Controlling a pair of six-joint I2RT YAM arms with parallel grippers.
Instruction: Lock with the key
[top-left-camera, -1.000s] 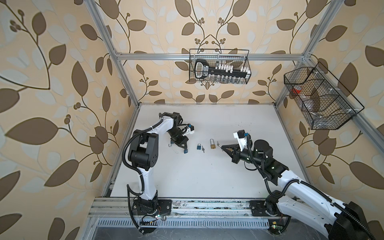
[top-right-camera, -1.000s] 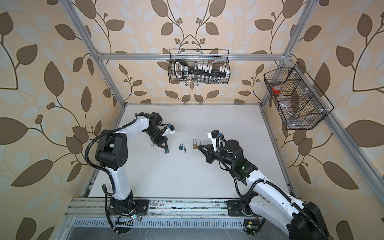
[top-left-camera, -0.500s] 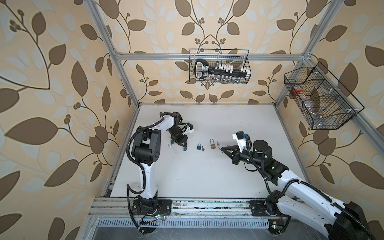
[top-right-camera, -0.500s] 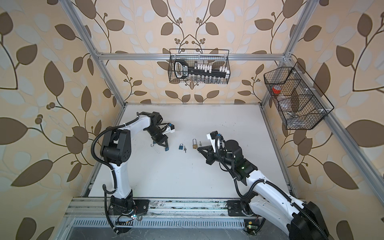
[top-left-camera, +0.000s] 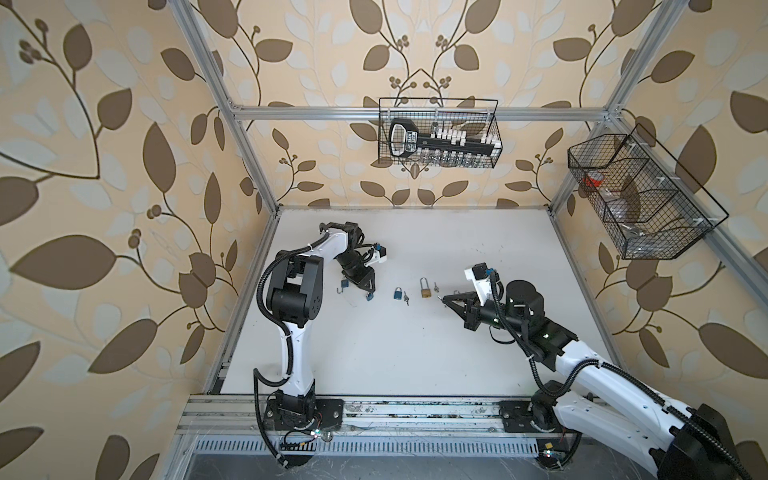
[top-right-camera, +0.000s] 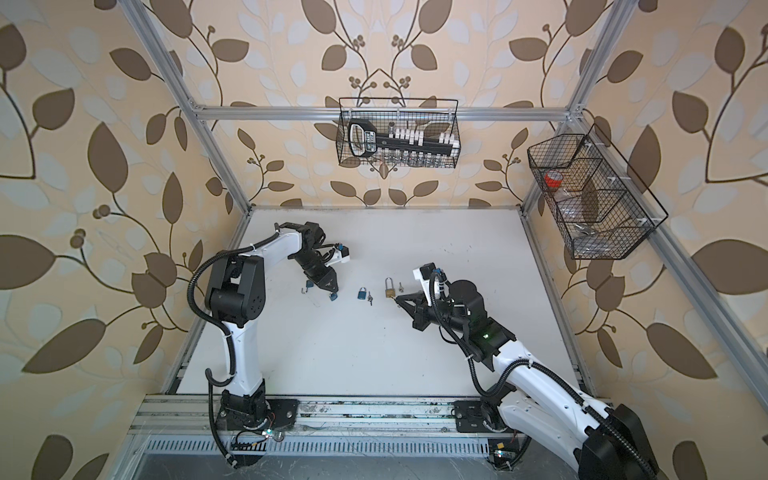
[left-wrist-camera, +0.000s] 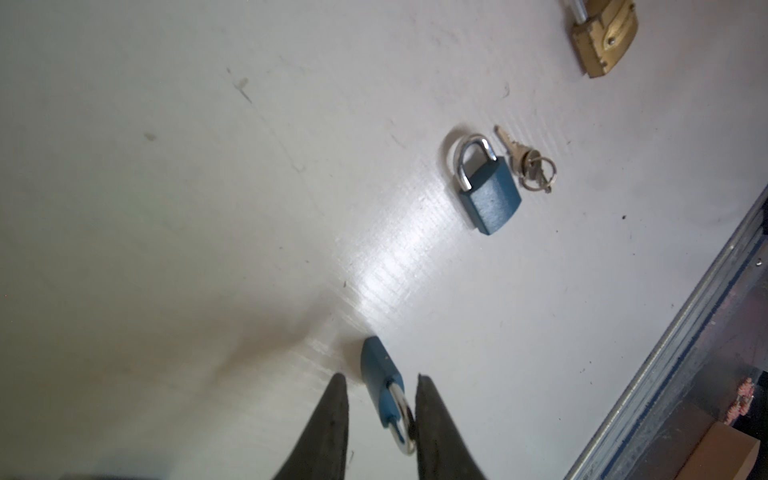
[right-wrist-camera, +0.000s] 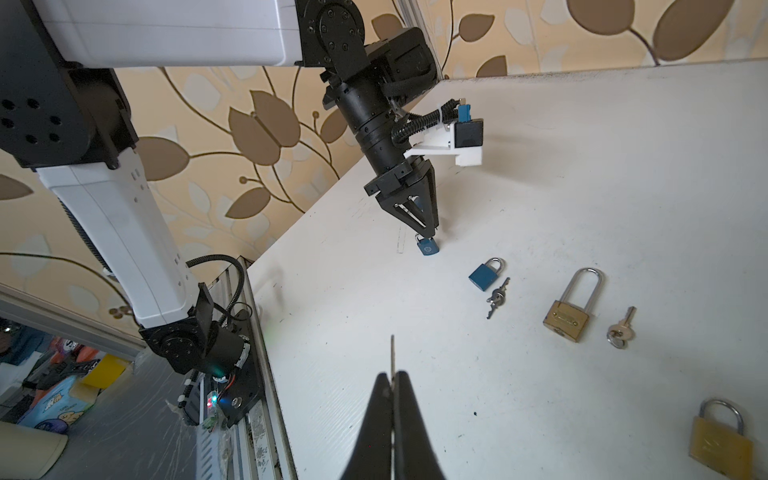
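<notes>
A small blue padlock (left-wrist-camera: 376, 365) rests on the white table between the fingers of my left gripper (left-wrist-camera: 380, 378). The jaws stand apart, and the padlock's silver shackle touches one finger. In both top views the left gripper (top-left-camera: 368, 290) (top-right-camera: 331, 289) points down over this padlock (top-left-camera: 369, 296). My right gripper (right-wrist-camera: 392, 376) is shut on a key (right-wrist-camera: 392, 353), whose thin blade sticks out edge-on past the tips. It hovers right of centre (top-left-camera: 446, 300), well apart from the blue padlock (right-wrist-camera: 427, 246).
A second blue padlock (top-left-camera: 398, 293) lies mid-table with a key ring (top-left-camera: 406, 297) beside it. A long-shackled brass padlock (top-left-camera: 424, 287) and a key (top-left-camera: 435, 286) lie further right. Another brass padlock (right-wrist-camera: 721, 440) lies near my right gripper. Wire baskets (top-left-camera: 438, 133) (top-left-camera: 640, 195) hang on the walls.
My left gripper's jaws have parted, letting go of the small blue padlock, which now sits on the table. The right gripper has stayed put, still shut on the key.
</notes>
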